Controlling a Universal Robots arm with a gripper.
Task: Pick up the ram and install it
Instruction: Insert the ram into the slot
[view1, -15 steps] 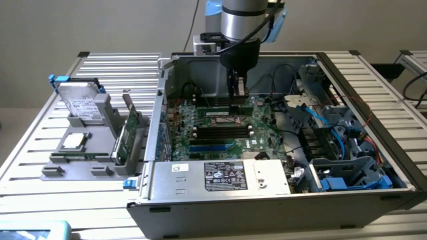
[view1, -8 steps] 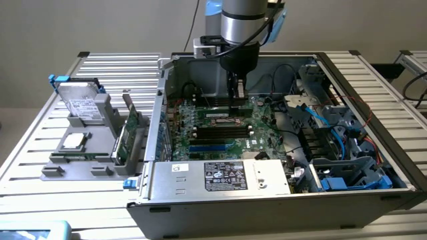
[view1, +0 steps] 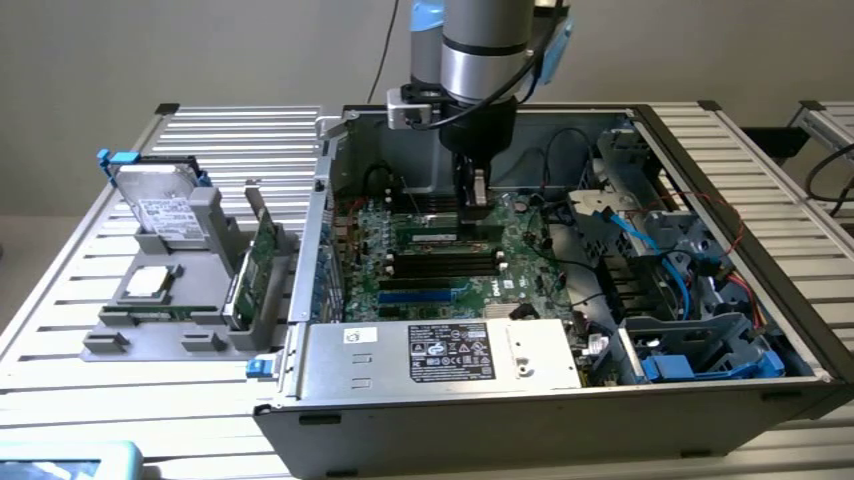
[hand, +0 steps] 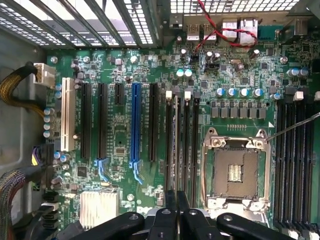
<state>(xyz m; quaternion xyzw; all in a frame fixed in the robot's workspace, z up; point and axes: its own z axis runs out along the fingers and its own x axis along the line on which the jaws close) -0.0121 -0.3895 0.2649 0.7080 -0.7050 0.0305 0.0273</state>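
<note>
The gripper (hand: 176, 197) was squeezed almost shut, low inside the open computer case (view1: 400, 400). It seemed to be pinching the ram (hand: 178, 145), though seen edge-on the ram was just a thin grey line, so I could not be fully sure. That line stood just above the memory slots (hand: 187, 140) beside the empty chip socket (hand: 234, 170). In the exterior view the gripper was at about twelve o'clock from the middle of the motherboard (view1: 367, 290). To do this step well, I think the ram should stay straight up, lined up with its slot from end to end. The push should go straight down and be even, so neither end tips. A crooked push could bend the board or leave one end sticking up. I counted one arm and one gripper. There were four memory slots on the ram's side of the socket and four more (hand: 296, 160) on the other side. There was one long blue slot (hand: 134, 125) and one silver heat sink (hand: 99, 207). At nine o'clock from the case sat one hard drive (view1: 167, 210) and one green card (view1: 264, 250).
</note>
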